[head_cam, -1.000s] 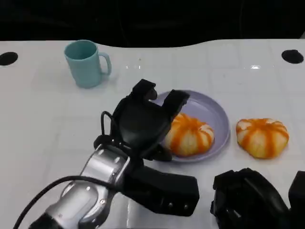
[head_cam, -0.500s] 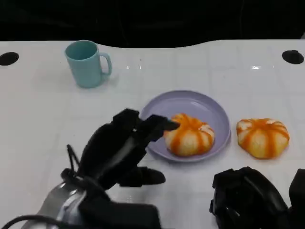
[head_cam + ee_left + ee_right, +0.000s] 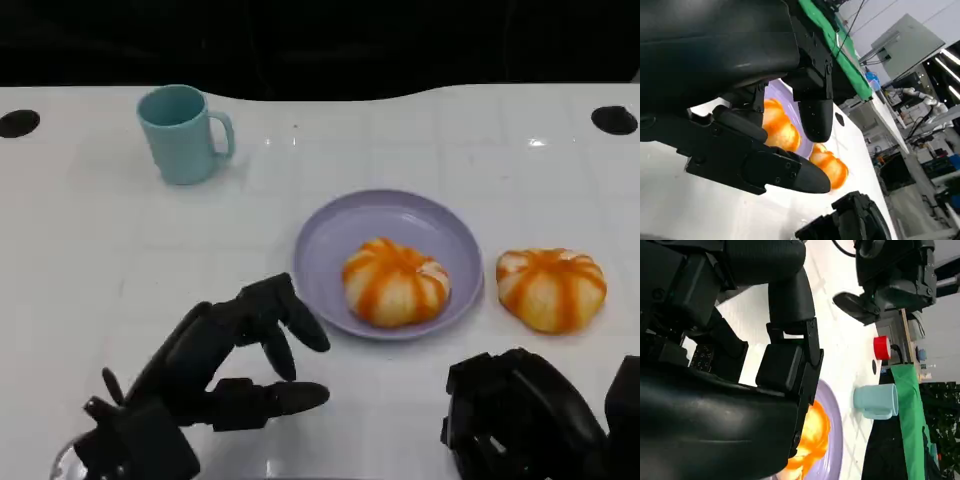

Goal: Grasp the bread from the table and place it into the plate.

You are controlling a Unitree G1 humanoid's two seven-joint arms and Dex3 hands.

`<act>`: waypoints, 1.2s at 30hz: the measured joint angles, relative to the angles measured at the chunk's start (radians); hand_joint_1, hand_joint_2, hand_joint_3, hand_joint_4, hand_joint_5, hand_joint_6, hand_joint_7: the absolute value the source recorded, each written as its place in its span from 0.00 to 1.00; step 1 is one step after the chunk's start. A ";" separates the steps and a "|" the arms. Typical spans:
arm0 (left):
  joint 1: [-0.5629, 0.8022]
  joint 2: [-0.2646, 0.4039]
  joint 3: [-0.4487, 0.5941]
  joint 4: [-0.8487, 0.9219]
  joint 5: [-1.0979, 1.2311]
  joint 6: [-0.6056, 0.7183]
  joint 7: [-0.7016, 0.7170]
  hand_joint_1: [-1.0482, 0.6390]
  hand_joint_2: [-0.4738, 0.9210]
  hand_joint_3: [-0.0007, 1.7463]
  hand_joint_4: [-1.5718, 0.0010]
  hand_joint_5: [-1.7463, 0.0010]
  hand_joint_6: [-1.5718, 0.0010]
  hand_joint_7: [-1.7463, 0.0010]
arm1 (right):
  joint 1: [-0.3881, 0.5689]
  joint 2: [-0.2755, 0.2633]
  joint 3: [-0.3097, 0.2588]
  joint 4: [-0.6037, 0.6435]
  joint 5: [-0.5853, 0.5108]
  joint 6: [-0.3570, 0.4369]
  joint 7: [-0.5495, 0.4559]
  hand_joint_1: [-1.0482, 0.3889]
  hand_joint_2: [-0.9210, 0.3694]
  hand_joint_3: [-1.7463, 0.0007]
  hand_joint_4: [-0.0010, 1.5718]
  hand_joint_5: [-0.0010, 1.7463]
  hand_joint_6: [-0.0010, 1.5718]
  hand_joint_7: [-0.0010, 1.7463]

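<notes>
Here, one view after another.

Head view, risk: My guess is that the bread on the table (image 3: 551, 288) is the one left to move; it sits just beside the plate (image 3: 345, 222), near its rim. A sideways approach could nudge it along the white table (image 3: 90, 240) instead of lifting it, or knock the plate and shift the bread on the plate (image 3: 396, 281).

Head view, left hand: My left hand (image 3: 215, 365) is moving above the table, on the side of the plate away from the loose bread, fingers spread and holding nothing. The bread on the plate lies just beyond my fingertips; the one on the table is well apart, with the plate between us.

Head view, right hand: My right hand (image 3: 525, 420) sits nearer me than the plate, with the loose bread just beyond it. I cannot tell how its fingers lie.

Head view, mug: A teal mug (image 3: 182, 133) stands well apart from the plate, on the far side, out of harm's way, I judge.

Left wrist view: My left-hand fingers (image 3: 815, 112) are apart, nothing between them; past them show the plate's rim (image 3: 777, 90) and both breads, the one on the plate (image 3: 777, 125) closer.

Right wrist view: The plate (image 3: 832, 440) carries its bread (image 3: 812, 432), the mug (image 3: 875, 401) beyond it.
</notes>
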 measured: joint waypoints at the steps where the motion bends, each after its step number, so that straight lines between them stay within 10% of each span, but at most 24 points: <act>1: 0.008 -0.012 0.008 0.008 -0.042 0.003 -0.028 0.16 1.00 0.15 0.55 0.00 0.62 0.10 | 0.000 0.000 0.000 0.000 0.000 0.000 0.001 0.00 0.73 0.18 0.97 0.76 1.00 0.58; 36: 0.077 -0.211 0.173 0.182 -0.337 0.145 -0.391 0.12 1.00 0.12 0.43 0.00 0.51 0.04 | 0.010 -0.001 0.000 -0.006 0.003 0.000 0.003 0.00 0.70 0.20 0.98 0.76 1.00 0.59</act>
